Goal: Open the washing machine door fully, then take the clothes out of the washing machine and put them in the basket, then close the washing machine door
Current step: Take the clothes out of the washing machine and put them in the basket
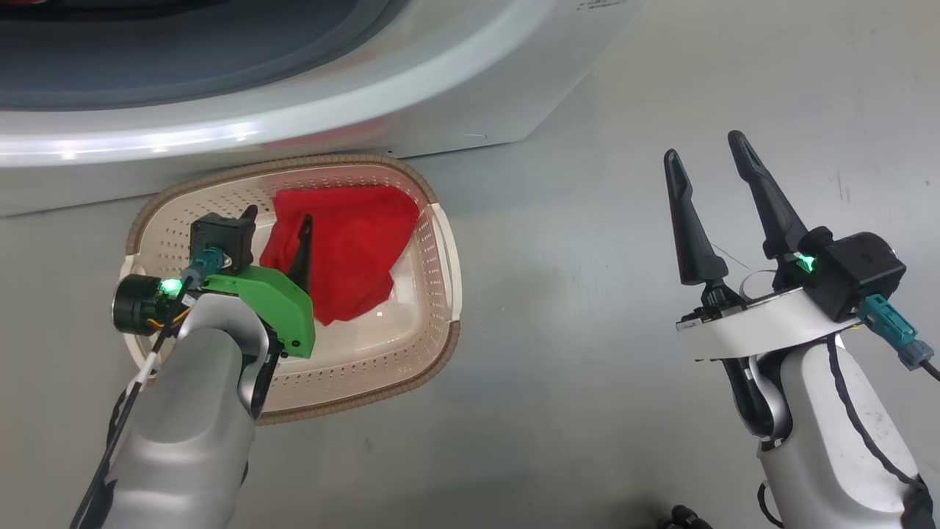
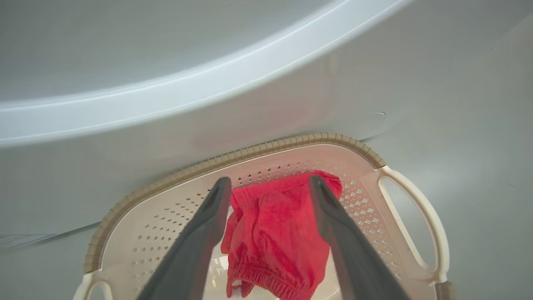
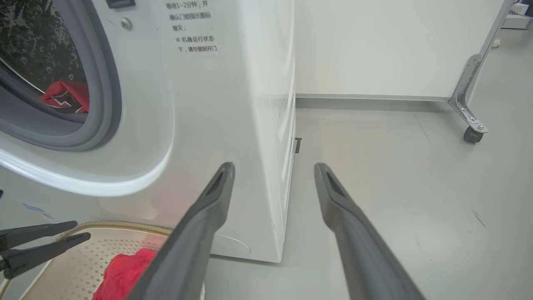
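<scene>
Over cream perforated plastic basket (image 1: 345, 159) w/ brown woven-look rim: left pincer (image 1: 277, 234) spread, nothing pinched; bright red fabric garment (image 1: 352, 242) lies inside basket beneath it. Off to side, right pincer (image 1: 705, 150) spread, empty, above grey floor (image 1: 573, 330). Another red-white garment (image 3: 62, 95) sits inside big white washing machine (image 3: 208, 104).

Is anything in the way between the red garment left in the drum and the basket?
Nothing visible does. The garment lies inside the uncovered opening, behind its grey gasket. The basket stands on the floor below the washing machine front, with the open left gripper above it.
</scene>
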